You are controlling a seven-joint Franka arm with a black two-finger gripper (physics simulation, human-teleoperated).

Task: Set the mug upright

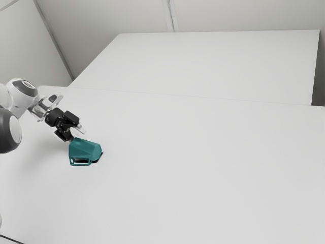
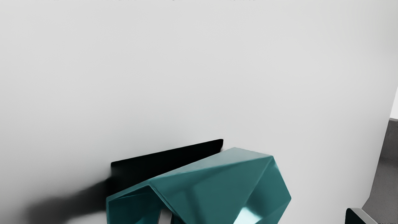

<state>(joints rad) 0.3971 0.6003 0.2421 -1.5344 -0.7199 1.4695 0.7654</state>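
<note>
One teal mug (image 1: 85,150) lies on its side on the white table (image 1: 203,173), toward the exterior view's left, its handle (image 1: 80,162) standing out along the side nearest that view's lower edge; its walls are cut in broad flat facets, and a pale glint (image 2: 248,215) sits on one of them; the wrist view looks partly into its dark mouth (image 2: 132,205). Black shadow (image 2: 164,165) lies right alongside the mug, with a softer grey smear running off from it across the tabletop.

Close against the mug's end is the black gripper (image 1: 77,134); its two fingers stand wide apart, with hold of nothing; one fingertip (image 2: 165,217) shows at the mouth, seemingly just inside the rim, and whether it touches the wall I cannot tell; the other (image 2: 357,216) is out past the mug's far side, clear of it.

Farther out, the pale arm (image 1: 23,94) comes in from the exterior view's left; beyond the table rises a broad white surface (image 1: 218,63), with light grey walls (image 1: 244,15) behind it.
</note>
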